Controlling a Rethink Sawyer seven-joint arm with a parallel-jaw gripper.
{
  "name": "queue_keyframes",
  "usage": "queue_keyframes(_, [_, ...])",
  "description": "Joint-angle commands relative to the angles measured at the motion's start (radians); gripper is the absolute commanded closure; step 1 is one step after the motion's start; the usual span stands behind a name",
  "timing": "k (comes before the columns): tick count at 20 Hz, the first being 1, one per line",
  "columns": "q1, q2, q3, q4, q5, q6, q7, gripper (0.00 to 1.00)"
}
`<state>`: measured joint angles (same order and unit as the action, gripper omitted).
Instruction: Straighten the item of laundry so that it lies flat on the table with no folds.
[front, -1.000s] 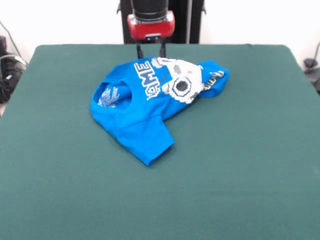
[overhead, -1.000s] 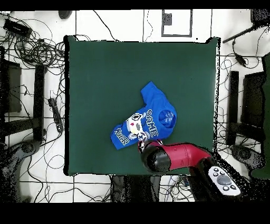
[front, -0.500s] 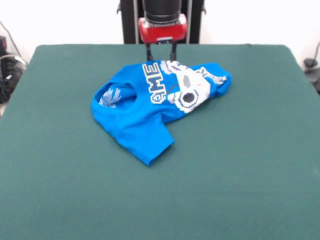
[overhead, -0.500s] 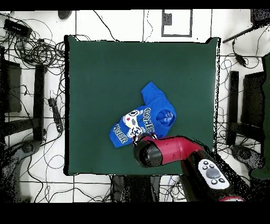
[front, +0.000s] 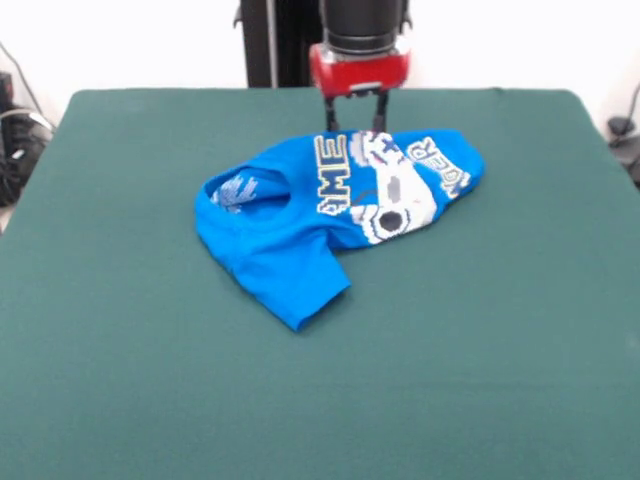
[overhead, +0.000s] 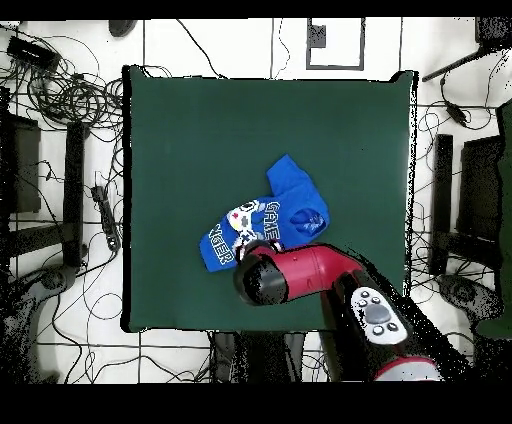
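In the front view the claw came down at the shirt's twelve o'clock edge, its two dark fingers standing fully open and reaching the cloth's far hem; they did not pinch that hem, and whether they touched it could not be told. The shirt lay above the middle of the table, print side up, with the lettered part drawn out flat toward two o'clock, probably because a pull from that edge would spread it. One sleeve lay doubled toward six o'clock and the neck opening gaped at nine o'clock, so folds remained. In the overhead view the arm reached in from five o'clock and covered the shirt's six o'clock edge, hiding the claw; the shirt sat just below the centre of the table, well clear of every edge
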<state>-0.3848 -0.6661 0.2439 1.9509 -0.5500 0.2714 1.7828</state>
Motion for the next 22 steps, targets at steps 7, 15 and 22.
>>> queue_keyframes(7, [0.196,0.020,-0.019,-0.072,0.182,0.056,0.222,0.00])
queue_keyframes(15, [0.271,0.041,-0.084,-0.074,0.251,0.006,0.240,0.00])
queue_keyframes(22, [0.331,0.070,-0.124,-0.077,0.315,-0.048,0.263,0.00])
